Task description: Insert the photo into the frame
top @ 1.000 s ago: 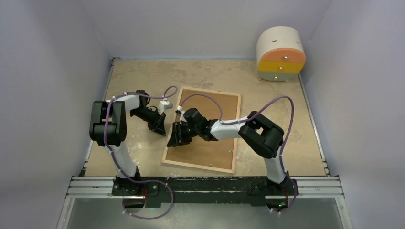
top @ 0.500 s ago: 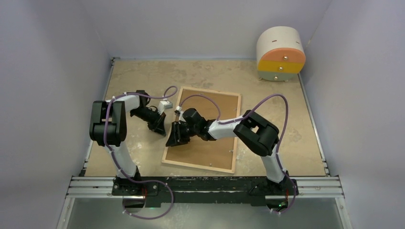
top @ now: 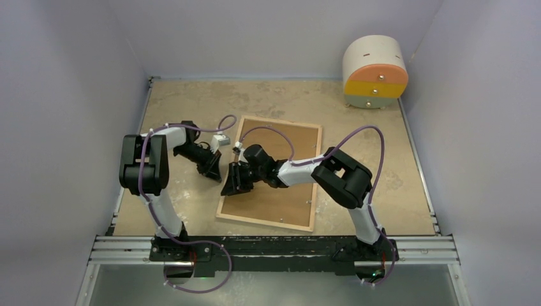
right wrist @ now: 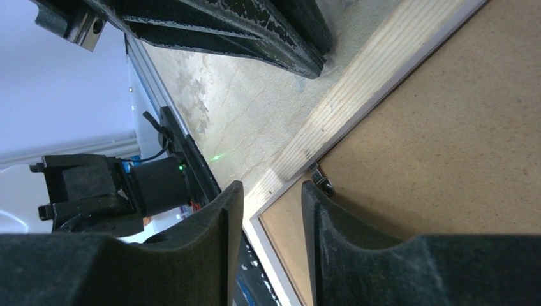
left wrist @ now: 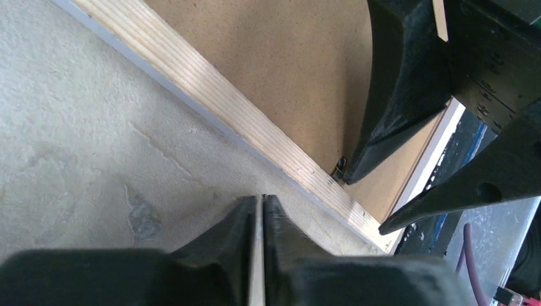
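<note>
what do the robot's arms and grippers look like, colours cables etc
The left arm and right arm mix white link shells with bulky black joint housings. A purple cable loops along each. The left gripper and right gripper are matte black, with thick tapering wedge-shaped fingers, slightly scuffed.
</note>
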